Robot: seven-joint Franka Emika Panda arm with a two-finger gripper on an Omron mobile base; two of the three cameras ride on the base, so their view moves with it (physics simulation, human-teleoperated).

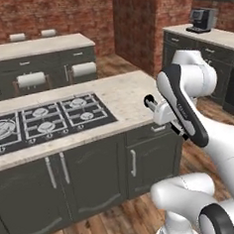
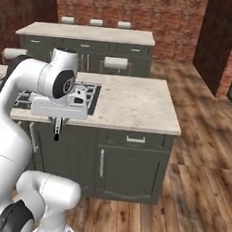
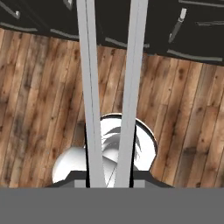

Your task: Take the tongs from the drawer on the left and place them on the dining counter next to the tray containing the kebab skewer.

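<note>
- Tongs (image 3: 89,109) run up the middle of the hand view as two long silver arms, bottom edge to top edge, nearly parallel
- Behind them: plank floor, dark cabinet fronts along the top, so the hand points down and the tongs hang along it
- Likely reason: lengthwise carry keeps them clear of the counter (image 2: 134,102) front during transit
- Gripper (image 2: 58,124) sits centre-left in the right base view, below the counter lip and just off the cabinet face, near the hob (image 1: 49,119) end
- Pincer partly open, grasping the tongs near their handle end; two arms side by side, so the jaws are held apart
- Tongs are in hand over the floor, not on the counter yet
- My read: carry phase, roughly mid-task, placement beside the tray not done
</note>
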